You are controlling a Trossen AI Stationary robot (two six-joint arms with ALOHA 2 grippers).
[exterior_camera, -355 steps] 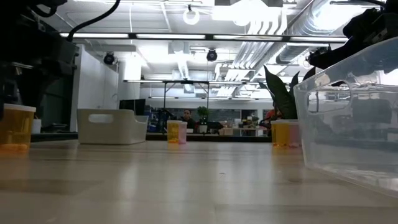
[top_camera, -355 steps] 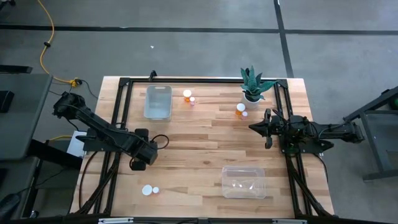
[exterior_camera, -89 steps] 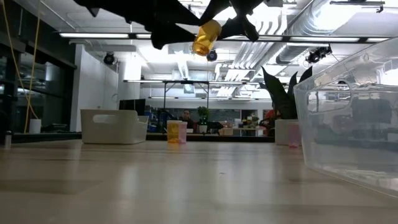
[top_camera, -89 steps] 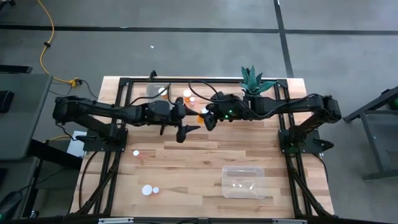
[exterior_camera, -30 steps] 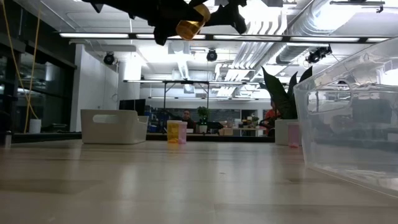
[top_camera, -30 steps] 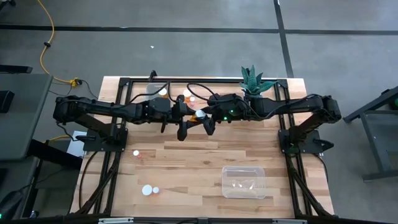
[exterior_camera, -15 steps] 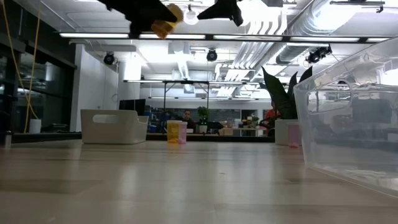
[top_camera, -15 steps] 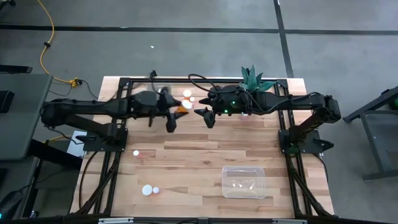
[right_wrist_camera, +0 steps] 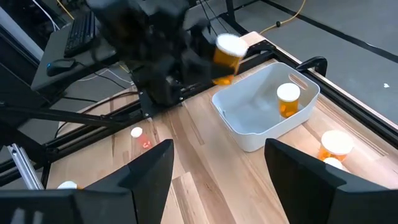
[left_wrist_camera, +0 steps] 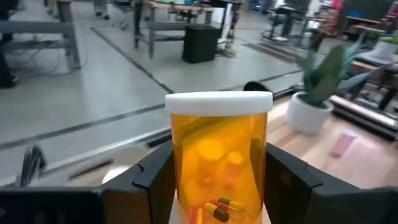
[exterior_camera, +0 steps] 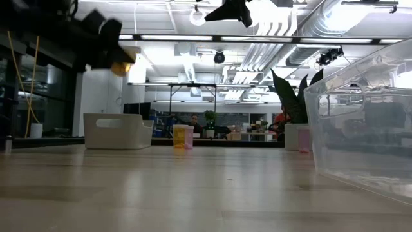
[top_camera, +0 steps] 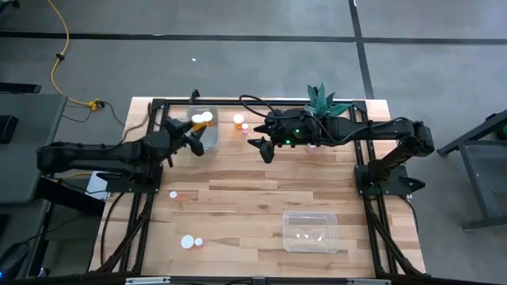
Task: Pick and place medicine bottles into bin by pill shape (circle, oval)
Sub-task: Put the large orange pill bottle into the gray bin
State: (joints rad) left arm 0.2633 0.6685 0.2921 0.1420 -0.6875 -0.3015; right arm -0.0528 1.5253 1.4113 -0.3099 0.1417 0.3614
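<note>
A translucent amber medicine bottle (left_wrist_camera: 217,158), cylindrical with a smooth round white cap, is clamped between the dark fingers of the left gripper (top_camera: 194,136); red-and-yellow oval capsules are seen through its wall. The bottle is held clear of the wooden plank table (top_camera: 238,206), over the white rectangular bin (top_camera: 207,139) at the far left of the table. One capped amber bottle (right_wrist_camera: 287,99) is seen upright inside that bin. Two further bottles (top_camera: 240,122) stand on the table just right of the bin, and small bottles (top_camera: 190,241) lie near the left front. A clear plastic tub (top_camera: 310,230) is placed at the near right. The right gripper (top_camera: 262,147) is raised over the far centre, fingers spread wide and holding nothing. A potted green plant (top_camera: 322,107) stands at the far right.
</note>
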